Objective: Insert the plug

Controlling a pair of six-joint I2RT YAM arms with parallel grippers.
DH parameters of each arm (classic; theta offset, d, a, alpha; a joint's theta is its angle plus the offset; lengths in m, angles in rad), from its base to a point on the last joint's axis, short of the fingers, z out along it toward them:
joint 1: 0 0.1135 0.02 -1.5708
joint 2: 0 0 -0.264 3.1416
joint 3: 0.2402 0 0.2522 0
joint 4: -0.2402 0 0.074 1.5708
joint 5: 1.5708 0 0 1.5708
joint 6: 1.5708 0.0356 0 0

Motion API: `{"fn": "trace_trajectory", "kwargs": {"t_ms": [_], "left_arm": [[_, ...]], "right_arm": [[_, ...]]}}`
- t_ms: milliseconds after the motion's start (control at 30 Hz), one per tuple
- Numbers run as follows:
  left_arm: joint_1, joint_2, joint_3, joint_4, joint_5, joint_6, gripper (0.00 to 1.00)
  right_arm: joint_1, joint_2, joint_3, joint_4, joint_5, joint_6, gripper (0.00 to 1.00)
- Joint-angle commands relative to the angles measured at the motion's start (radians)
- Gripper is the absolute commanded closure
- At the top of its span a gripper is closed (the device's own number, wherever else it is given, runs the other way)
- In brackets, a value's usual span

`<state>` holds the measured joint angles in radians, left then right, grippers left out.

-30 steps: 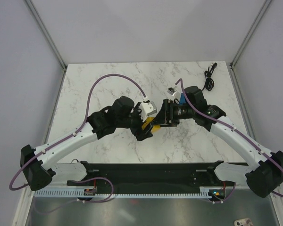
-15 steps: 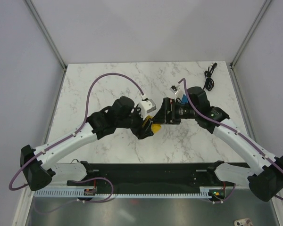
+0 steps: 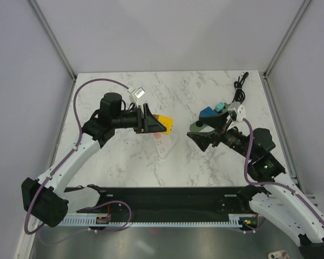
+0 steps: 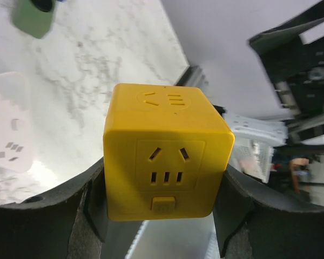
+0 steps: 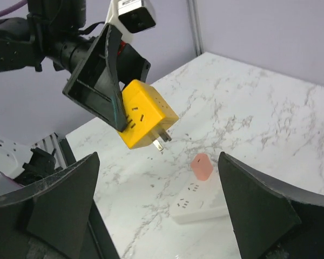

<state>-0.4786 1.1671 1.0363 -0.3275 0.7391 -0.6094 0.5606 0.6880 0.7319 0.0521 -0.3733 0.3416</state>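
A coiled black cable (image 3: 238, 96) lies at the marble table's (image 3: 178, 89) far right corner.

Bright, even overhead light, faint soft shadows

My left arm (image 3: 67, 162): white link shells, black joint housings. My right arm (image 3: 286, 202): same white-and-black build. Purple cable (image 3: 75, 108) looping along my left side; second purple cable (image 3: 247, 145) down my right. Boxy white wrist units: left camera (image 3: 138, 93), right camera (image 3: 236, 109). Right gripper (image 5: 156, 162) fingers (image 5: 54, 205) broad, matte black. Left base (image 3: 43, 199) black block.
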Motion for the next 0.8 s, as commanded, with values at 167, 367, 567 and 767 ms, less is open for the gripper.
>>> {"fn": "trace_trajectory", "kwargs": {"t_ms": [167, 367, 567, 767], "left_arm": [[0.008, -0.04, 0.014, 0.318, 0.322, -0.436, 0.98], [0.006, -0.076, 0.025, 0.364, 0.336, -0.492, 0.98], [0.006, -0.09, -0.007, 0.383, 0.345, -0.518, 0.98], [0.006, -0.098, -0.018, 0.403, 0.361, -0.533, 0.98]], "right_arm": [[0.057, 0.08, -0.054, 0.328, -0.196, -0.323, 0.02], [0.128, 0.12, -0.005, 0.348, -0.222, -0.463, 0.02], [0.22, 0.214, 0.078, 0.31, -0.184, -0.546, 0.02], [0.303, 0.264, 0.107, 0.305, -0.087, -0.622, 0.02]]}}
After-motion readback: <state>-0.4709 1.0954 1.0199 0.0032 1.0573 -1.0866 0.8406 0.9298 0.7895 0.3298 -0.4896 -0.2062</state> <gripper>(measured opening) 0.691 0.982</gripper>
